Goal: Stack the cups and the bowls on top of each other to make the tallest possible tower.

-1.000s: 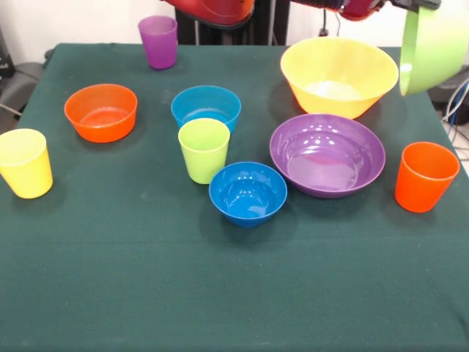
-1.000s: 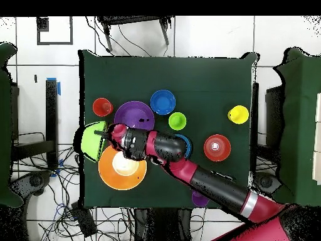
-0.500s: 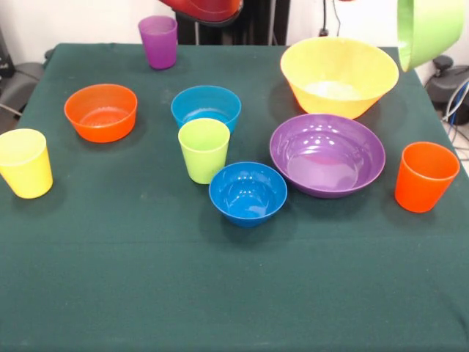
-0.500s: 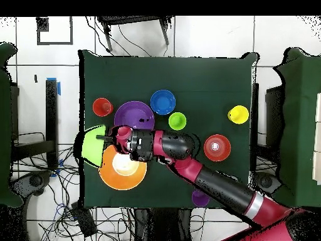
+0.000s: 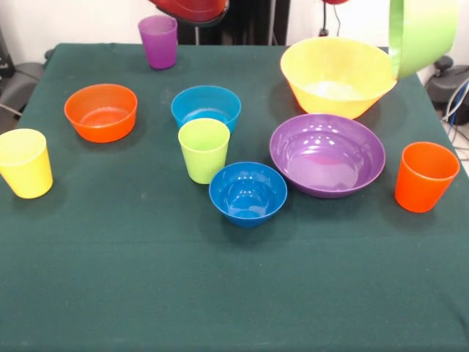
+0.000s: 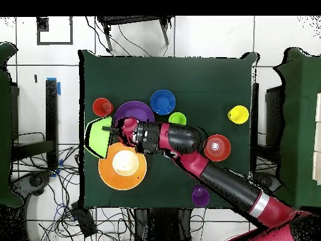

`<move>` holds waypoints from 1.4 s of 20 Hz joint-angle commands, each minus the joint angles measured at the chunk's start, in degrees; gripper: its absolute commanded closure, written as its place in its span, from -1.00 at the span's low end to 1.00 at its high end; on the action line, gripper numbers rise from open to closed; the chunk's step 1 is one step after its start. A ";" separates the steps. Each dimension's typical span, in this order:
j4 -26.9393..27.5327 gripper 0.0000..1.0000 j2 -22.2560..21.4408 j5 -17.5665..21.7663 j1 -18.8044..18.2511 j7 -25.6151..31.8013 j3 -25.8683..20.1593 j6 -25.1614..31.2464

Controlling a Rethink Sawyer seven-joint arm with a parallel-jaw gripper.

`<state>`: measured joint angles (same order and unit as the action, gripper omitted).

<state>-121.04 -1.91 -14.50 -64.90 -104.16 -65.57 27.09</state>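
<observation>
My gripper (image 6: 115, 130) is shut on the rim of the large lime green bowl (image 5: 423, 29), which hangs tilted in the air at the table's edge beside the large yellow-orange bowl (image 5: 338, 76). In the overhead view the green bowl (image 6: 98, 135) sits between the orange cup (image 6: 102, 107) and the yellow-orange bowl (image 6: 122, 166). On the table stand the large purple bowl (image 5: 327, 154), the dark blue bowl (image 5: 248, 193), the light blue bowl (image 5: 206, 107), the small orange bowl (image 5: 101, 111), and the lime green cup (image 5: 204, 149), yellow cup (image 5: 26, 163), purple cup (image 5: 158, 42) and orange cup (image 5: 424, 176).
The red arm (image 6: 207, 172) reaches across the table above the light blue bowl and hides it in the overhead view. The dark green tablecloth (image 5: 220, 293) covers the table. Cables lie on the floor (image 6: 56, 201) around the table.
The arm has swung the held lime green bowl from outside the table's edge inward, towards the purple and yellow-orange bowls, and it hangs higher in the front view. Nothing else moved.
</observation>
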 commanded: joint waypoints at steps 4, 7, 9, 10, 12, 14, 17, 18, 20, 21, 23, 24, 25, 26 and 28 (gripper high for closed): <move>12.52 1.00 0.10 -4.09 3.21 -3.98 3.49 6.01; 14.32 1.00 0.14 -3.93 3.47 -3.18 4.02 8.37; 15.60 1.00 0.28 -3.66 3.54 -2.71 4.35 9.32; 16.42 1.00 0.32 -3.61 3.72 -2.51 4.76 10.30; 18.35 1.00 0.66 -3.53 4.18 -2.00 5.71 12.22; 19.55 1.00 1.74 -3.42 4.17 -1.49 5.88 13.19; 20.88 1.00 2.97 -3.39 3.88 -0.97 5.94 14.41; 21.63 1.00 3.18 -3.38 3.96 -0.90 6.09 14.89; 22.48 1.00 3.60 -3.27 3.82 -0.73 6.33 16.18; 22.33 1.00 3.46 -3.21 3.62 -0.98 6.36 16.73; 22.17 1.00 3.31 -3.21 3.44 -1.73 6.60 17.30; 22.53 1.00 3.57 -3.10 3.46 -1.51 6.82 17.82; 21.79 1.00 3.64 -2.85 3.22 -1.71 7.09 17.83; 21.97 1.00 4.05 -2.51 3.04 -1.22 7.37 17.90; 20.70 1.00 3.76 -1.53 2.48 -0.85 8.01 18.59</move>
<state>-105.82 -0.91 -14.46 -63.63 -104.16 -63.86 40.90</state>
